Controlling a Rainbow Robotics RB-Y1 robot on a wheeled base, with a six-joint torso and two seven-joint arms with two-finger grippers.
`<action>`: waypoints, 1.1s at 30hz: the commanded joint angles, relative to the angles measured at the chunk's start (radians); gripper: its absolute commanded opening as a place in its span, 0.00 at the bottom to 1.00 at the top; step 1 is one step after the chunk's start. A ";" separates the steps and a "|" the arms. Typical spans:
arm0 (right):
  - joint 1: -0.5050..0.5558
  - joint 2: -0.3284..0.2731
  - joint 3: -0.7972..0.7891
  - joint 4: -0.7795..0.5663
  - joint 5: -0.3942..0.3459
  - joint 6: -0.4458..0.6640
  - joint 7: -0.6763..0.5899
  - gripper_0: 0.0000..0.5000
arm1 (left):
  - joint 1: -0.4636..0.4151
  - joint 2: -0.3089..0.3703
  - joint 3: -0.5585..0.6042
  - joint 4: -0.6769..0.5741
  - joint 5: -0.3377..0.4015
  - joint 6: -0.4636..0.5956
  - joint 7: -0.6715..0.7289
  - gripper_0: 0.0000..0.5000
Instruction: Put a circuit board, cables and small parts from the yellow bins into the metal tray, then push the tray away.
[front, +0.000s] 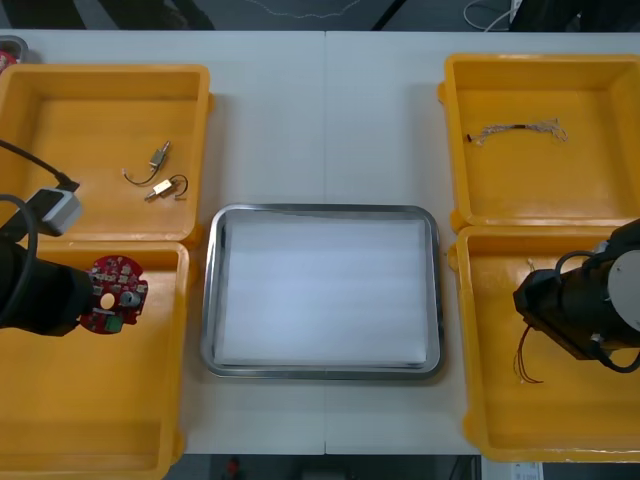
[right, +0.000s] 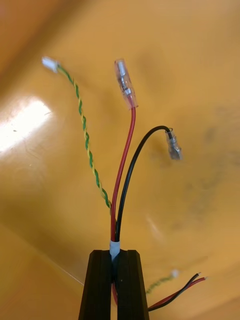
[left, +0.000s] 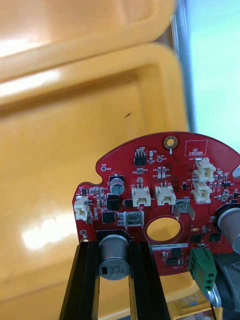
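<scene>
While the left end effector (left: 114, 246) grips one red circuit board (left: 165, 195) over the near-left yellow bin (front: 100, 400), the right end effector (right: 115, 254) clamps one cable bundle (right: 121, 170) over the near-right bin (front: 500, 420).

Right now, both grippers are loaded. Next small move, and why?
Probably swing the left gripper toward the metal tray: its fingers are shut on the red circuit board over the near left yellow bin, and the tray's white inside is bare. The right gripper, shut on a red and black cable over the near right yellow bin, could follow.
</scene>
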 joint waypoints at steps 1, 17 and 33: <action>-0.009 -0.082 -0.113 -0.085 -0.088 0.074 0.001 0.00 | -0.124 0.038 -0.132 -0.026 -0.002 0.011 0.028 0.01; -0.006 -0.283 -0.382 -0.179 -0.404 0.074 0.057 0.00 | -0.417 -0.054 -0.447 0.109 -0.030 0.000 0.072 0.00; 0.015 -0.537 -0.359 -0.280 -0.691 0.074 0.215 0.00 | -0.497 -0.126 -0.751 0.256 -0.195 -0.179 0.077 0.00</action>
